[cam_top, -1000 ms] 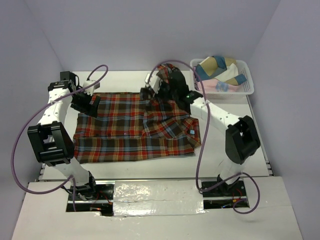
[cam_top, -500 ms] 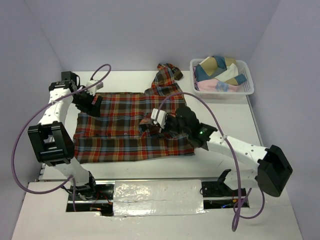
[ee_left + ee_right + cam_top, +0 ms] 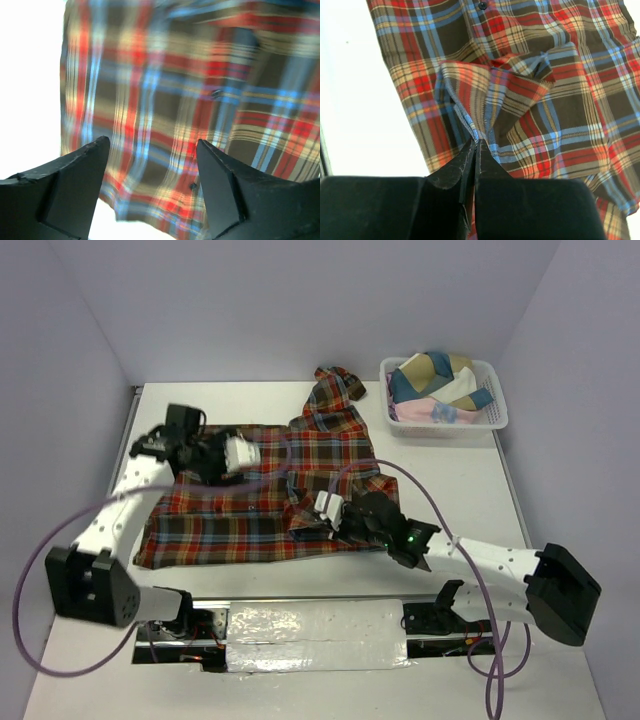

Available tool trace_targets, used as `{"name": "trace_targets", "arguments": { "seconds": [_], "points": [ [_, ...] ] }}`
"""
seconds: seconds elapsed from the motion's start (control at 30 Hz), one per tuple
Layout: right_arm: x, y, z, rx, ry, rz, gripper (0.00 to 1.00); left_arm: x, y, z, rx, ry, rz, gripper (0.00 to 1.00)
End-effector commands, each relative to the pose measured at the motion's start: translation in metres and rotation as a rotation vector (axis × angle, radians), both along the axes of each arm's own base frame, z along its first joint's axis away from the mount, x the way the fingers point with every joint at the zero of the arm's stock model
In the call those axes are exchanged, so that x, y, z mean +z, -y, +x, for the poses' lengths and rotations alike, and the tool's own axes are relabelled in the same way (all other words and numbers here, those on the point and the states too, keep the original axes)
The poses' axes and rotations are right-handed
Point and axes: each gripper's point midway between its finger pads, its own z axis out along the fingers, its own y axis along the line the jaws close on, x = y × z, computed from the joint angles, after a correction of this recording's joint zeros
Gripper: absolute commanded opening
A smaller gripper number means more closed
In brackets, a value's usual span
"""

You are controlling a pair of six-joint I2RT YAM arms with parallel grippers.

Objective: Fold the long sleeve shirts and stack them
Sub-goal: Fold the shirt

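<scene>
The plaid flannel shirt (image 3: 250, 510) lies spread across the table, one sleeve (image 3: 335, 390) stretched toward the back. My right gripper (image 3: 308, 523) is shut on a bunched fold of the shirt's cloth (image 3: 485, 95) near its front hem, and the pinched edge shows between the fingertips in the right wrist view (image 3: 478, 142). My left gripper (image 3: 255, 453) hovers over the shirt's upper middle with its jaws wide apart and empty; its view shows blurred plaid (image 3: 165, 100) with buttons below it.
A white slotted basket (image 3: 497, 416) with folded clothes stands at the back right. Purple cables loop from both arms. The table's left edge (image 3: 128, 440) and white walls bound the area.
My right gripper has pulled the pinched cloth from the back of the table toward the front middle. My left arm has swung from the shirt's left edge rightward over its middle.
</scene>
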Motion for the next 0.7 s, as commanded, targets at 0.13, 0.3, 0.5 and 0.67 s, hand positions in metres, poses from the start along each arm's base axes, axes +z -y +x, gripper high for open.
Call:
{"name": "trace_targets", "arguments": {
  "seconds": [0.13,0.3,0.5,0.67],
  "points": [
    [0.030,0.003,-0.001,-0.014,0.069,0.145,0.00,-0.006,0.084,-0.076,-0.671,0.430,0.039,0.77],
    [0.028,0.003,-0.005,-0.002,0.061,0.162,0.00,-0.015,0.136,-0.077,-0.780,0.531,-0.013,0.75],
    [0.029,0.001,-0.009,0.011,0.035,0.163,0.00,-0.060,0.154,-0.086,-0.882,0.471,-0.030,0.84],
    [0.027,0.004,-0.011,0.006,0.018,0.163,0.00,-0.092,0.162,-0.083,-0.950,0.360,0.003,0.83]
  ]
}}
